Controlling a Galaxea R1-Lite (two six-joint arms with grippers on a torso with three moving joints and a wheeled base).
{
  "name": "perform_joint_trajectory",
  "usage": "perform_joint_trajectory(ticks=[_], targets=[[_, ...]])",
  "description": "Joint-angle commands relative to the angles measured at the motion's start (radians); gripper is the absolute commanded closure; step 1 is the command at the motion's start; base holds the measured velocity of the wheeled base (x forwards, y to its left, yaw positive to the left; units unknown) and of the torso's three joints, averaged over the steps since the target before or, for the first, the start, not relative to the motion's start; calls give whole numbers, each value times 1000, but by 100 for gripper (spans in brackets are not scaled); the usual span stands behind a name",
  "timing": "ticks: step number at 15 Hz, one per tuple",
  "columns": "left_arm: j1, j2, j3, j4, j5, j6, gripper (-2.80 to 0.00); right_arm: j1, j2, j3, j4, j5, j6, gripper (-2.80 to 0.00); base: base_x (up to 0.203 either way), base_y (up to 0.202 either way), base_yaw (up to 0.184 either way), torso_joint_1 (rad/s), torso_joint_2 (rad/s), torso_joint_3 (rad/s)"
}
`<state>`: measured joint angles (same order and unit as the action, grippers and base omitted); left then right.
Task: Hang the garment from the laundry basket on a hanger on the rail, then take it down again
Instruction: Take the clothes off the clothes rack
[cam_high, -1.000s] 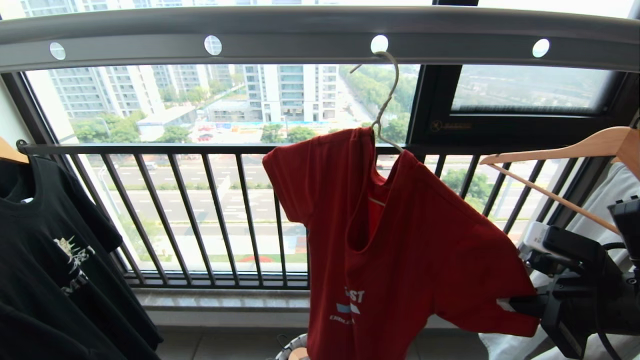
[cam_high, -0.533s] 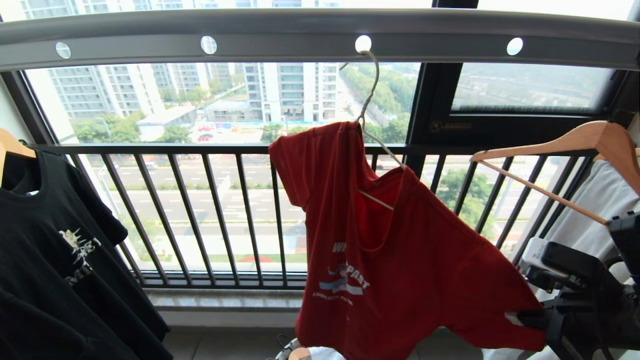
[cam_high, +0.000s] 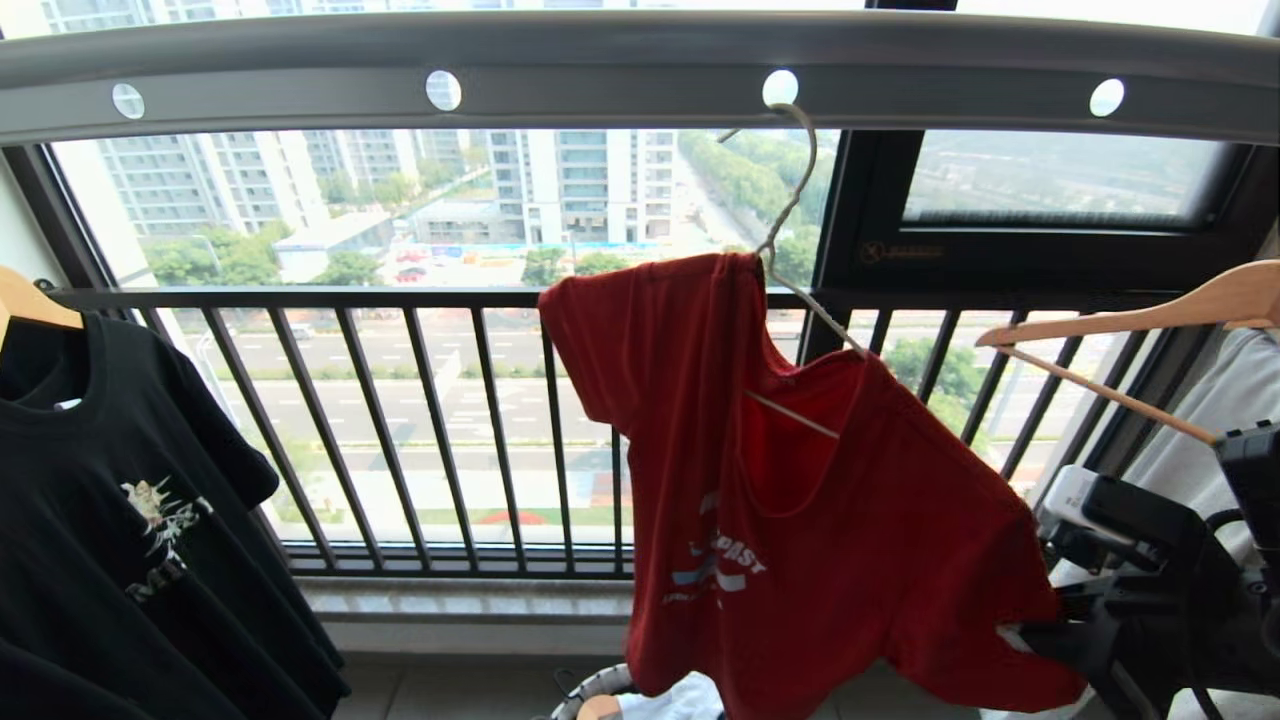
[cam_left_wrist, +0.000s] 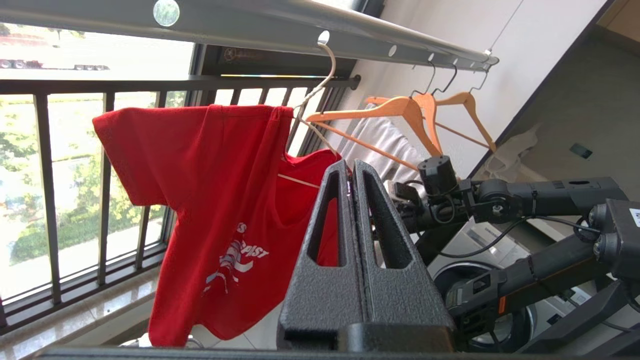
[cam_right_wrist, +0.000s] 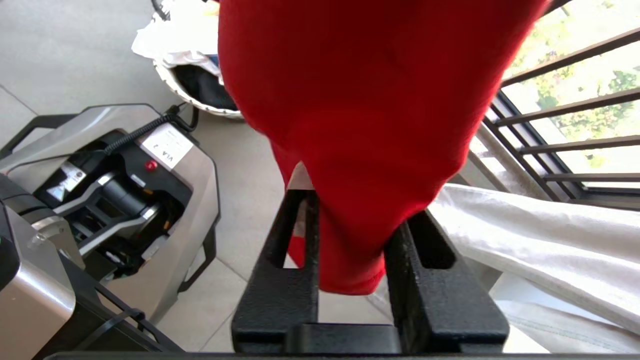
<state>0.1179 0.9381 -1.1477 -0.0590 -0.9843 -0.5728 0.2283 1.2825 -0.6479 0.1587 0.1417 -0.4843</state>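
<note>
The red garment hangs crooked on the off-white wire hanger, whose hook sits in a hole of the grey rail. At the lower right, my right gripper is at the shirt's drawn-out sleeve. In the right wrist view its fingers stand apart, open, with the red cloth hanging loosely between them. My left gripper is shut and empty, held low in front of the shirt. The laundry basket's rim peeks out below the shirt.
A black T-shirt hangs on the rail at the left. Wooden hangers and a white garment hang at the right, close to my right arm. The dark window railing runs behind. My base stands beside the basket.
My right gripper's fingers have parted around the shirt's sleeve, which they held pinched before. The shirt and hanger have swung a little, and the whole view has shifted slightly.
</note>
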Motion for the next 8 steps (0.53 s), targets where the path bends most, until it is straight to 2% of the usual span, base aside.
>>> perform_joint_trajectory(ticks=[1,4,8], targets=[[0,2,0,-1,-5,-4,0,0,-62,-8,4,1,-3,-280,0,0,0,0,0,0],[0,1,2,0,-8,-2,0,0,-150,-21,56,-6,-2,-280,0,0,0,0,0,0],[-1,2,2,1,-10,-4,0,-1,-268,-139,134,-4,1,-280,0,0,0,0,0,0]])
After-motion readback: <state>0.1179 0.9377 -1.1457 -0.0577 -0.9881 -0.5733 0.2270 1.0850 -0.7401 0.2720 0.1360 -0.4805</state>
